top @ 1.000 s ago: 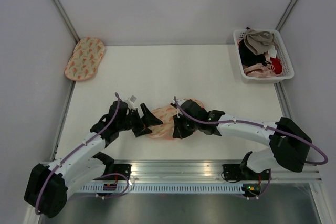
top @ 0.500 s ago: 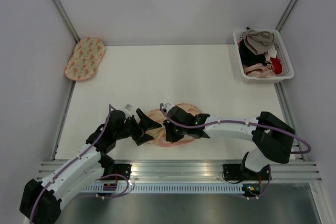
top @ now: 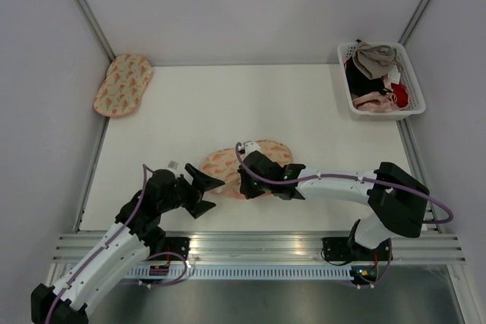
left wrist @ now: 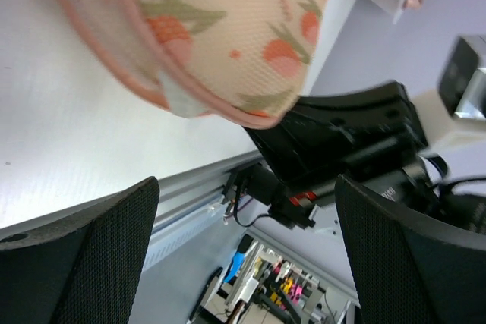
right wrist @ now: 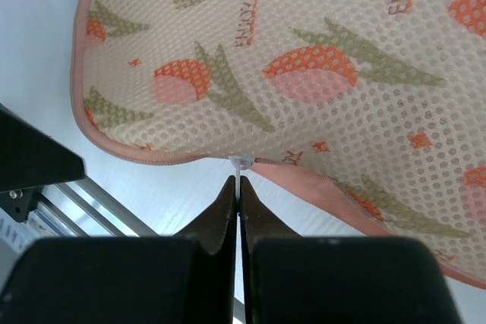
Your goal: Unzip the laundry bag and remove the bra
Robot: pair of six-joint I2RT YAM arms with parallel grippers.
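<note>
The laundry bag [top: 244, 165], a cream-peach pouch with orange-red print and pink zip edge, lies near the table's front edge. It fills the right wrist view [right wrist: 304, 58] and shows at the top of the left wrist view [left wrist: 228, 28]. My right gripper [top: 244, 186] is shut on the white zipper pull [right wrist: 240, 166] at the bag's near edge [right wrist: 240, 187]. My left gripper [top: 203, 191] is open and empty, just left of the bag's end, apart from it [left wrist: 243, 263]. The bra is hidden.
A second identical pouch [top: 122, 83] lies at the far left corner. A white plastic basket [top: 414, 89] with several garments stands at the far right. The metal rail [top: 258, 244] runs along the table's near edge.
Both grippers moved toward the near left. The left gripper has stayed open and empty. The bag shifted left with the right gripper on the zipper pull.
</note>
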